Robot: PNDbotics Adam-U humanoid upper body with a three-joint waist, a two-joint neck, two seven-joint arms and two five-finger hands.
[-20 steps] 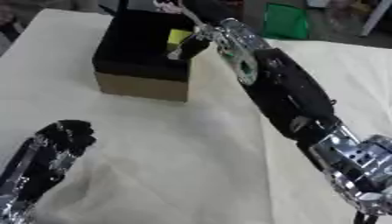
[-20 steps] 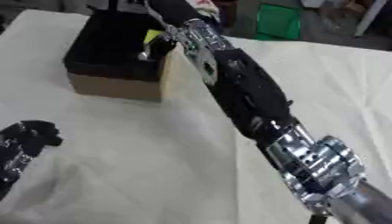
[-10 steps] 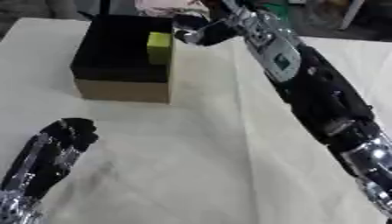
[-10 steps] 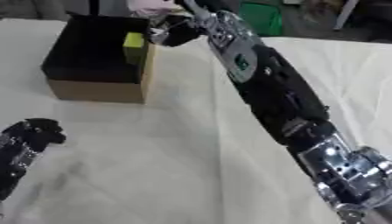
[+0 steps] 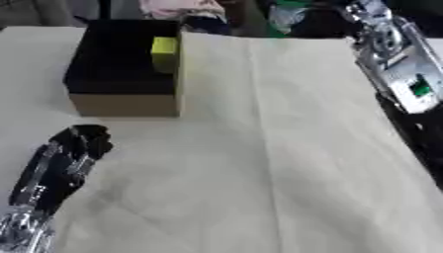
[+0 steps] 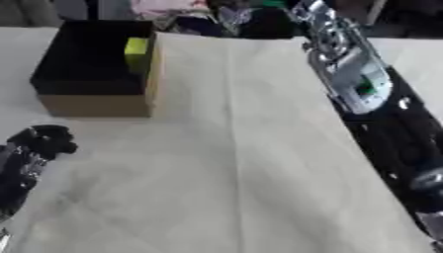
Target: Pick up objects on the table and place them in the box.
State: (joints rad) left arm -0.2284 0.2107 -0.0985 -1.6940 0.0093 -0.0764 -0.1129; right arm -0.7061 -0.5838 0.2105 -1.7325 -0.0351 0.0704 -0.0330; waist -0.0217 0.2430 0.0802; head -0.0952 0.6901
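While the cream-covered worktop [image 5: 286,148] is filling most of what we are seeing, we are finding no loose object lying on its bare cloth. The right arm [image 6: 363,99] is stretching along the right side toward the far edge; its hand is lying beyond what we can make out, so we cannot tell how its fingers are standing. The black-lined cardboard box [image 5: 125,74] is sitting at the far left, well apart from that arm. Our left hand [image 5: 73,148] is hovering near the lower left with fingers curled and holding nothing, just in front of the box, so we are judging it the nearer hand. A yellow-green block [image 5: 164,53] is standing upright inside the box, against its right wall. Dark clutter is crowding the room beyond the far edge, where we are guessing any remaining object is waiting.
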